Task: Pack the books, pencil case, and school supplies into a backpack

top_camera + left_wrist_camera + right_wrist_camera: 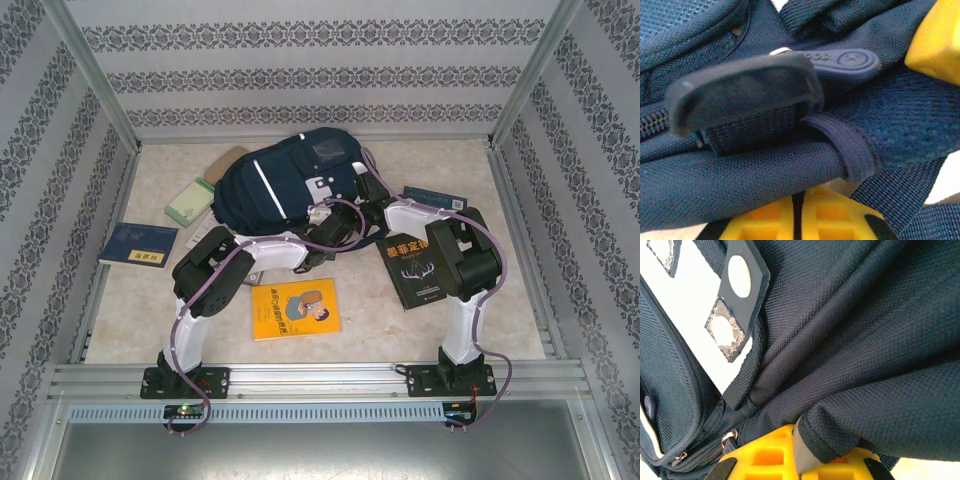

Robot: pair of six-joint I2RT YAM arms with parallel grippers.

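Bright even light, soft shadows, backpack [900, 120] slightly blurred close-up

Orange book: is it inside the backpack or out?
Out. The orange book lies flat on the table, cover up, apart from the backpack.

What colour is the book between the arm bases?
The book is orange-yellow with a cartoon figure; top external view.

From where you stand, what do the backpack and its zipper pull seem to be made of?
The backpack looks like woven synthetic cloth, perhaps nylon or polyester: matte, with a coarse visible weave. Its zipper pull looks like moulded rubber or soft plastic: smooth, with rounded edges and raised lettering.
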